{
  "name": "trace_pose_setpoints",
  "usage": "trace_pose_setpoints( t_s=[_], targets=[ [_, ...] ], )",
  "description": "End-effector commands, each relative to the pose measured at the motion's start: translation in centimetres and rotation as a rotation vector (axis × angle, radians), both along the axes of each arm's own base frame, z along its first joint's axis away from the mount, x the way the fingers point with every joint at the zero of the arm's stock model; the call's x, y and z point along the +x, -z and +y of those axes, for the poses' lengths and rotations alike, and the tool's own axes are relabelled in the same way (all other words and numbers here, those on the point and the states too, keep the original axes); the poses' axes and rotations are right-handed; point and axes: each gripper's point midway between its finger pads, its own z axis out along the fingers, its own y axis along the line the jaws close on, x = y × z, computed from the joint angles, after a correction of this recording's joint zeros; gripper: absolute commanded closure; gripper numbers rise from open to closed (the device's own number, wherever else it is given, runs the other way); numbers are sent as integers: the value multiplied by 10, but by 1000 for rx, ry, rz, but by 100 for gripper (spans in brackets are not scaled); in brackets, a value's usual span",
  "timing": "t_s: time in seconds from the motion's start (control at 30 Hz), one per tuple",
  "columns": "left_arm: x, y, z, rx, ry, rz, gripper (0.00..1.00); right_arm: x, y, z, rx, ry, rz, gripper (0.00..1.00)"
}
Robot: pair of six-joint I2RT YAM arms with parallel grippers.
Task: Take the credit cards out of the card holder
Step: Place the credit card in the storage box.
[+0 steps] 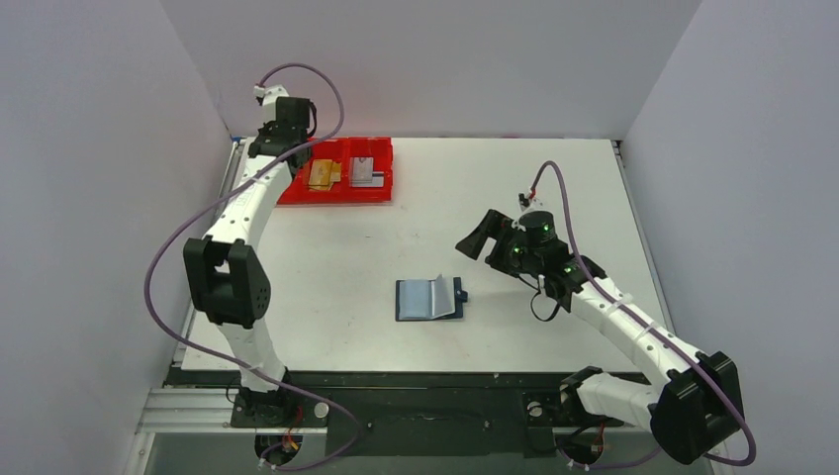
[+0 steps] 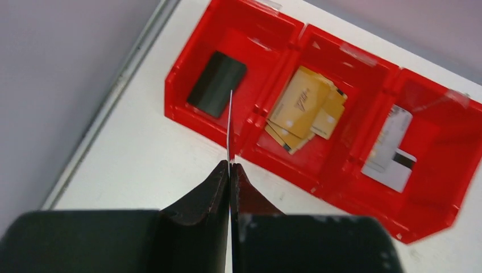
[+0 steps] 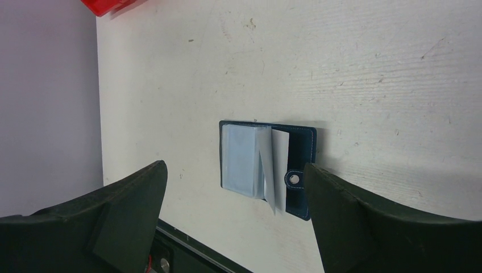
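The card holder (image 1: pixel 430 299) lies open on the table, dark navy with blue-grey pockets and one leaf standing up; the right wrist view shows it (image 3: pixel 267 165) with its snap tab. My right gripper (image 1: pixel 477 237) hovers above and right of it, jaws wide open (image 3: pixel 234 168) and empty. My left gripper (image 2: pixel 230 165) is shut on a thin credit card (image 2: pixel 231 125) seen edge-on, over the red tray's near wall. In the tray lie a black card (image 2: pixel 216 84), tan-gold cards (image 2: pixel 304 108) and a silvery-grey card (image 2: pixel 389 149).
The red three-compartment tray (image 1: pixel 381 194) sits at the table's far left, close to the left wall and table edge (image 2: pixel 113 96). Its corner shows in the right wrist view (image 3: pixel 111 5). The black front rail (image 1: pixel 416 381) runs below the card holder.
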Motion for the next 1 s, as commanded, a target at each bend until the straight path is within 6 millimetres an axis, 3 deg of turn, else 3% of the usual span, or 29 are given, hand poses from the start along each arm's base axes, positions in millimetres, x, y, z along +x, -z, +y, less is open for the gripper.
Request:
trace_pose_setpoints(
  t_s=[0.0, 0.27, 0.3, 0.33, 0.37, 0.47, 0.5, 0.63, 0.97],
  targets=[
    [24, -14, 42, 223, -82, 28, 100, 8, -30, -5, -12, 16, -85, 15],
    [68, 28, 62, 342, -72, 128, 100, 5, -29, -6, -20, 21, -64, 15],
    [71, 44, 64, 362, -72, 172, 100, 5, -28, -6, -26, 21, -59, 15],
    [75, 40, 65, 376, -67, 169, 100, 5, -29, -7, -29, 22, -60, 15],
    [78, 54, 66, 383, -56, 202, 100, 6, -30, -8, -34, 24, -62, 15],
    [87, 63, 72, 380, -42, 219, 100, 7, -29, -8, -44, 23, -57, 15],
    [89, 75, 75, 375, -34, 242, 100, 7, -30, -8, -46, 23, -58, 15],
    [96, 93, 87, 341, -30, 263, 100, 10, -27, -7, -58, 16, -44, 15],
    [103, 117, 102, 292, -26, 270, 100, 12, -23, 0, -61, -2, -26, 15]
  ],
)
